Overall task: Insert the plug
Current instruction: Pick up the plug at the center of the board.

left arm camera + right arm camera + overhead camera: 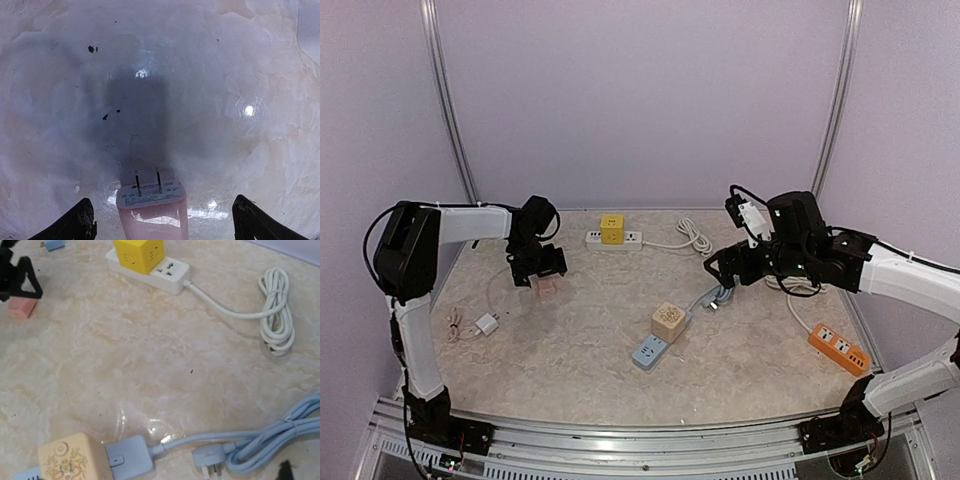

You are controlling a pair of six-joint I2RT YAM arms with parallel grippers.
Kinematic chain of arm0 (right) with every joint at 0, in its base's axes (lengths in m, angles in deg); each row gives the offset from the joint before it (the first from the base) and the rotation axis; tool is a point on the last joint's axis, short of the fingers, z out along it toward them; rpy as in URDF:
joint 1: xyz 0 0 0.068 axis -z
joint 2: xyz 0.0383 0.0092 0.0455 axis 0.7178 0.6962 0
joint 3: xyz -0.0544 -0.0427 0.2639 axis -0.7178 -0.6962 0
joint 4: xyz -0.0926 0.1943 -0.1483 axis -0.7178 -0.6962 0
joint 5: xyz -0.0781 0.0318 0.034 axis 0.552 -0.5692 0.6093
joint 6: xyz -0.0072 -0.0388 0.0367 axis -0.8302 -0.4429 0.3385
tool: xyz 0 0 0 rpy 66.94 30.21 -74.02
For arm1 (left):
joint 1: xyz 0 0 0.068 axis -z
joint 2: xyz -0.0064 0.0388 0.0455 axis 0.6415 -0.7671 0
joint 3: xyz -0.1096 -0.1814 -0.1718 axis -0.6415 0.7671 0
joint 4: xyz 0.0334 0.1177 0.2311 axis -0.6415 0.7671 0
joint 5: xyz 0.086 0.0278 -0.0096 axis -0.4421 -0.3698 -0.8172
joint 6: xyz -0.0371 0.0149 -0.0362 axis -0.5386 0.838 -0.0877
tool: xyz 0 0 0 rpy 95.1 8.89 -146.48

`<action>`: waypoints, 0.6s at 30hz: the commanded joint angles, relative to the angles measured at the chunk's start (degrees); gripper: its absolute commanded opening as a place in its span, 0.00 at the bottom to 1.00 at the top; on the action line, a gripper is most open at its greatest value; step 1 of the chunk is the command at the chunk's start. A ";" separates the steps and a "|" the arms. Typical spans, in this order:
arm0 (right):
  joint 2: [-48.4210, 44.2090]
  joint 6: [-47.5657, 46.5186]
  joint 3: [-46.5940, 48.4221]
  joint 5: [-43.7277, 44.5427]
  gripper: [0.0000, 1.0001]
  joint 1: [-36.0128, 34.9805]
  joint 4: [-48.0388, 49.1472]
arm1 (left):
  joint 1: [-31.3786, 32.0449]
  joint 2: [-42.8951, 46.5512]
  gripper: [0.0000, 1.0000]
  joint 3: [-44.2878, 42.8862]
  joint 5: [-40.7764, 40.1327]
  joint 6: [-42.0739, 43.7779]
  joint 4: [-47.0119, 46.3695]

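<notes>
Left claw point(162, 212) stands wide open astride the pink block-shaped two-pin plug point(152, 210), resting on the marbled worktop point(225, 75) at left; neither finger appears to touch it. For a sound grasp, close squarely on its flat sides, pins left free. Left arm point(470, 222) reaches inward, wrist pitched downward

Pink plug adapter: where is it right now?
Top view: pink plug adapter lies on the table's left side, beneath the left gripper, with the white charger nearest. Left wrist view shows it between the open fingers.
</notes>
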 commanded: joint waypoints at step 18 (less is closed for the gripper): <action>-2.36 0.77 -3.79 -2.40 0.92 0.21 2.56 | 1.99 -5.82 0.55 -4.33 -2.95 1.41 5.51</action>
